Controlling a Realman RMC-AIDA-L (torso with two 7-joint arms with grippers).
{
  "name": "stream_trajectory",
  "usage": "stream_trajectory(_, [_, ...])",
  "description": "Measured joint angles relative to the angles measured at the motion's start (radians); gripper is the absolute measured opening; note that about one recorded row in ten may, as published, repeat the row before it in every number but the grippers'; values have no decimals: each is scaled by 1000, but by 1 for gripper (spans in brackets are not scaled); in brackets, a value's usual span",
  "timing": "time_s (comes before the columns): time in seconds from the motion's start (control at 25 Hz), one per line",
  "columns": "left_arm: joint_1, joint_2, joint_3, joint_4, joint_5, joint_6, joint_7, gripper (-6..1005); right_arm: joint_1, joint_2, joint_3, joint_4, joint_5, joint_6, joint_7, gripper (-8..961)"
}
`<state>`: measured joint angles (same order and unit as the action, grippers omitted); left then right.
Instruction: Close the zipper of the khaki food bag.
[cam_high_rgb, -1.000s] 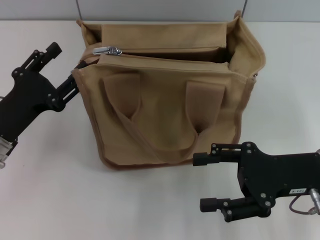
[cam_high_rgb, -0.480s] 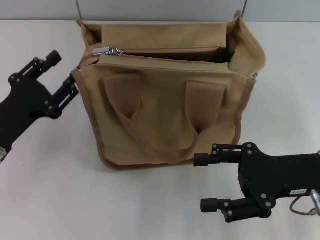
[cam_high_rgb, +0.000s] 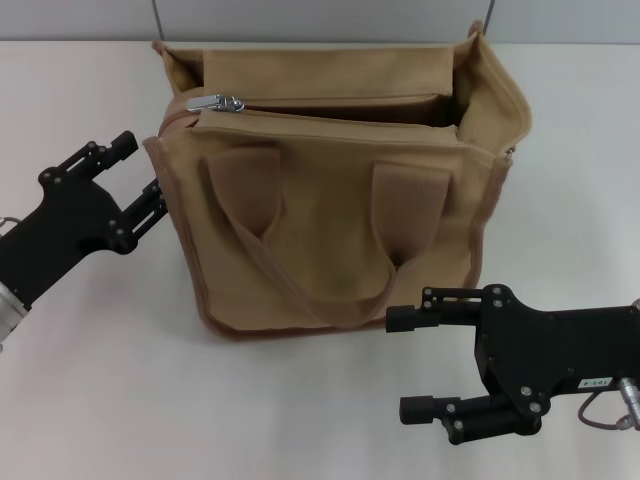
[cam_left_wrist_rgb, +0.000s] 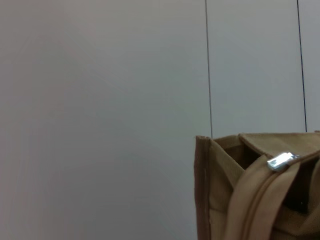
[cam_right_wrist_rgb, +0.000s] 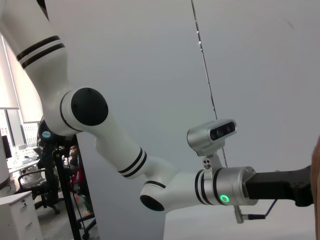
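The khaki food bag (cam_high_rgb: 340, 230) stands upright in the middle of the white table, handles hanging down its front. Its zipper (cam_high_rgb: 330, 103) lies open along the top, with the silver slider (cam_high_rgb: 215, 102) at the bag's left end. The slider also shows in the left wrist view (cam_left_wrist_rgb: 281, 161) at the bag's corner (cam_left_wrist_rgb: 210, 200). My left gripper (cam_high_rgb: 140, 170) is open and empty, just left of the bag's left side, below the slider. My right gripper (cam_high_rgb: 410, 365) is open and empty, in front of the bag's lower right corner.
A white table (cam_high_rgb: 100, 380) carries the bag. A grey panelled wall (cam_high_rgb: 320, 20) runs behind it. The right wrist view shows my left arm (cam_right_wrist_rgb: 165, 195) against that wall.
My left gripper has moved down and toward me along the bag's left side, away from the slider. The right arm and the bag have not moved.
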<state>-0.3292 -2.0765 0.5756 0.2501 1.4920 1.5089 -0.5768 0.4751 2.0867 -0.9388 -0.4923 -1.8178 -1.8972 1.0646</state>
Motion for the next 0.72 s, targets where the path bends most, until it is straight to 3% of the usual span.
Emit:
stream_trajectory(0.28, [-45,-3,-36,-48,-59,-48,6,608,0,0,0,2,0,1,0,771])
stream_trajectory(0.72, [-54,-4,-45,-80,-103,32,6,613,0,-1,0,5,0,14,0,770])
